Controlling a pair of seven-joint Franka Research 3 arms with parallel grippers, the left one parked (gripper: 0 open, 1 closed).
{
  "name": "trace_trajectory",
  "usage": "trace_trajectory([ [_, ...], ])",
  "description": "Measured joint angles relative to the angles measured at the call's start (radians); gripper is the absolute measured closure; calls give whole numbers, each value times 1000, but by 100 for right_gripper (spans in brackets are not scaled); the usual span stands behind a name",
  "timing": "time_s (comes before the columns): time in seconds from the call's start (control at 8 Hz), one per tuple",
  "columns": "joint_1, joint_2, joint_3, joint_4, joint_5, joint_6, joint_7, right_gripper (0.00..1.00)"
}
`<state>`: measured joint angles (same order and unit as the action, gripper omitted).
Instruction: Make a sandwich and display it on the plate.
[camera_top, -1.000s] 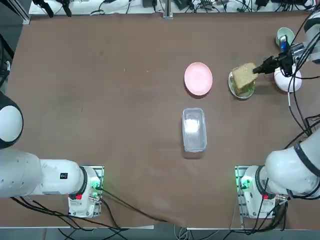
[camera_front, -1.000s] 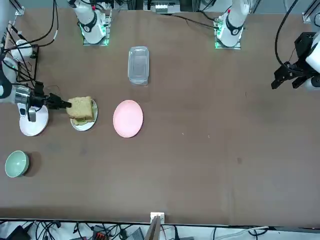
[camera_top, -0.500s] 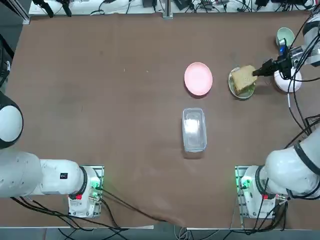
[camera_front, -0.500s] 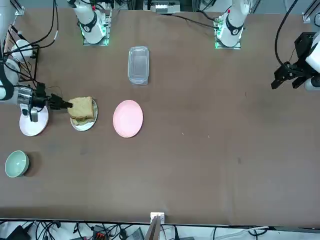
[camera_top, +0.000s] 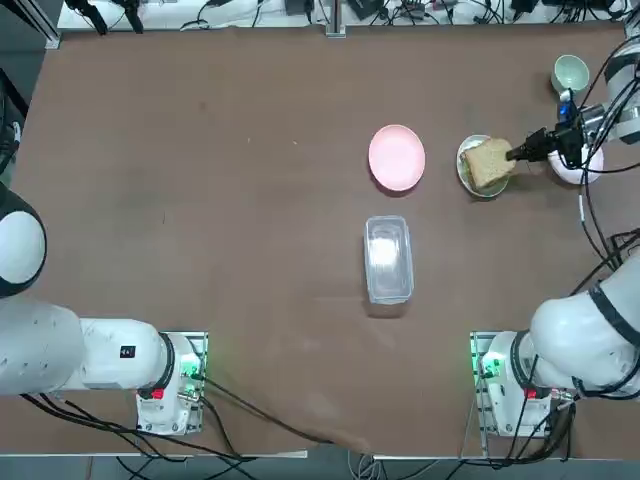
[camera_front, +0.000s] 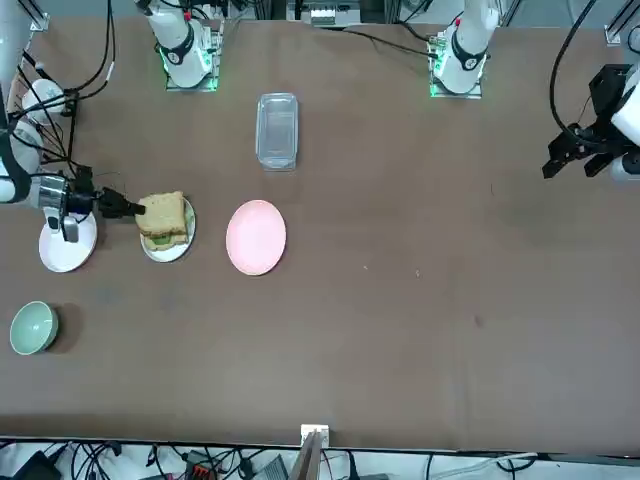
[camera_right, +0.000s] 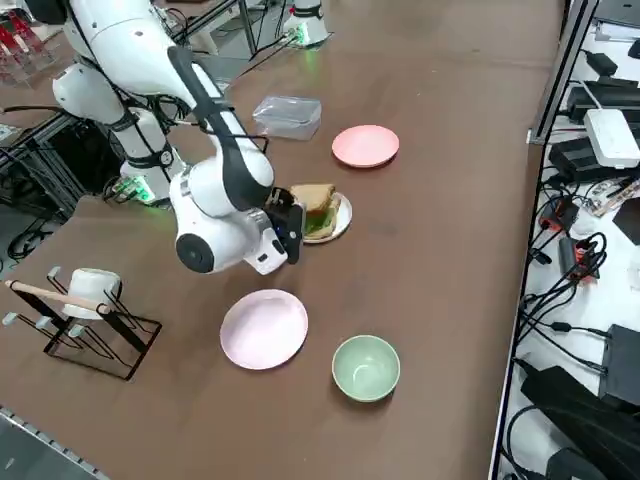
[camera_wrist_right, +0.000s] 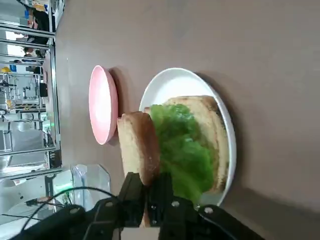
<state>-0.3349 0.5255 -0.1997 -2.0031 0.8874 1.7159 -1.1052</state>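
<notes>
Over the small white round plate (camera_wrist_right: 165, 82), right gripper (camera_wrist_right: 146, 196) pinches the tan top toast slice (camera_wrist_right: 139, 147) on edge, with the green lettuce-covered bottom toast slice (camera_wrist_right: 185, 150) lying at its 3 o'clock.

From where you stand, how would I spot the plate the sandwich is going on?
Find the working arm at the table's right edge in the overhead view. Its right gripper holds a toast slice over the white plate, which sits between a pink plate and another white plate. Only this one carries bread and lettuce.
</notes>
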Motion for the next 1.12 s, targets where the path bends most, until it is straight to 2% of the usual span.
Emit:
trace_trajectory([
  [0.25,-3,16,0,7,1,0,-15,93],
  [1.0,-19,70,0,82,2,-39,-21,81],
  [1.12,-19,72,0,84,2,-40,-21,73],
])
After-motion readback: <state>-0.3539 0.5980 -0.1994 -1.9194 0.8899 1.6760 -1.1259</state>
